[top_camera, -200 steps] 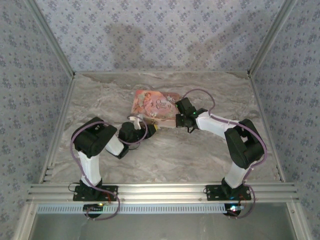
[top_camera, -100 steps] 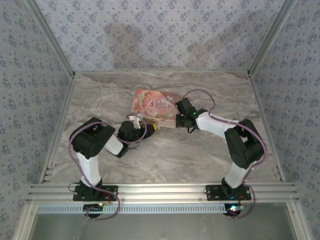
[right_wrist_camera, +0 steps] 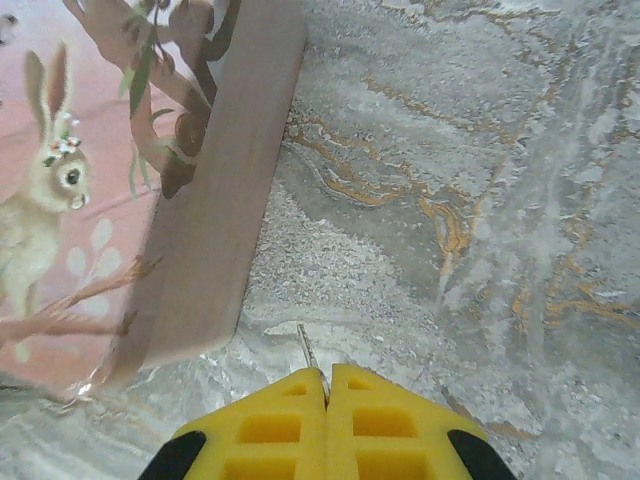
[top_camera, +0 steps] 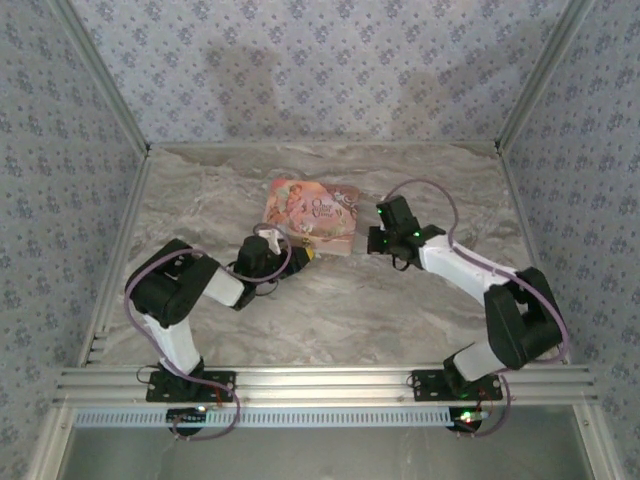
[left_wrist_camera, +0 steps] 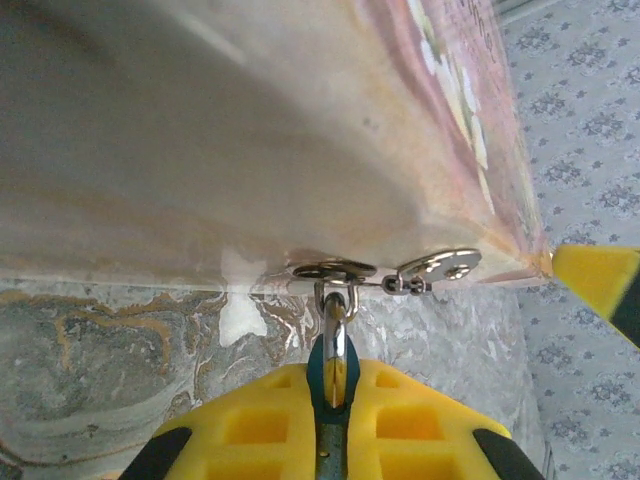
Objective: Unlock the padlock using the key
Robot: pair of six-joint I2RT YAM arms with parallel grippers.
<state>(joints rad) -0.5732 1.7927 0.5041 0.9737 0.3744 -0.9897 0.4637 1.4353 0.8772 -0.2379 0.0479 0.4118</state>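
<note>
Top camera first: the box point(top_camera: 312, 212) lay flat on the counter point(top_camera: 340, 300), a little far of centre. The left pincer point(top_camera: 303, 256) was right in at the box's near edge, near its middle. The right pincer point(top_camera: 374, 243) sat low, just beside the box's near right corner. The padlock was too small to pick out from up there.

Over to the left wrist, and there it was: the padlock point(left_wrist_camera: 333, 362), tiny and bluish, clenched between the left pincer's point(left_wrist_camera: 333, 385) yellow fingers point(left_wrist_camera: 270, 410). Its shackle ran up through a silver hasp point(left_wrist_camera: 335, 270) fixed partway up the box's point(left_wrist_camera: 250, 150) side wall, above the counter point(left_wrist_camera: 120, 340). A small round silver plate point(left_wrist_camera: 440, 265) sat just beside the hasp and was linked to it, close to the box's lid.

Now the right wrist: the right pincer point(right_wrist_camera: 327, 378) was clamped tight, its fingers point(right_wrist_camera: 265, 430) pressed flat together. A thin metal tip, the key point(right_wrist_camera: 306, 350), poked out from the seam between them. The key was near the box's point(right_wrist_camera: 215, 230) side wall, close to a corner, but apart from it. I couldn't tell whether the tip touched the counter point(right_wrist_camera: 480, 180). A rabbit point(right_wrist_camera: 55, 170) showed on the pink lid.
</note>
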